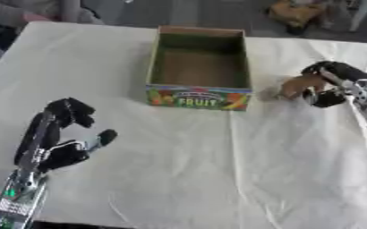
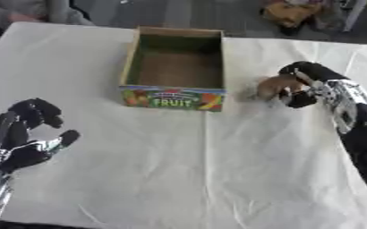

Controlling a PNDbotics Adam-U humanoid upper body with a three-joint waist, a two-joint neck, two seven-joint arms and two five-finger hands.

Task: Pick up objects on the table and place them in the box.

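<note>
Left eye view: my right hand (image 1: 327,87) curls its fingers and thumb around a small brown rounded object (image 1: 300,85), which juts from the fingertips toward the open cardboard box printed FRUIT (image 1: 198,96), just beside its wall. I judge the object light and stiff, best held across its middle. Right eye view: its long axis seems to run from the fingers toward the box. My left hand (image 2: 18,134) hovers idle above the white cloth-covered table (image 2: 218,170), fingers loosely bent, holding nothing.
</note>
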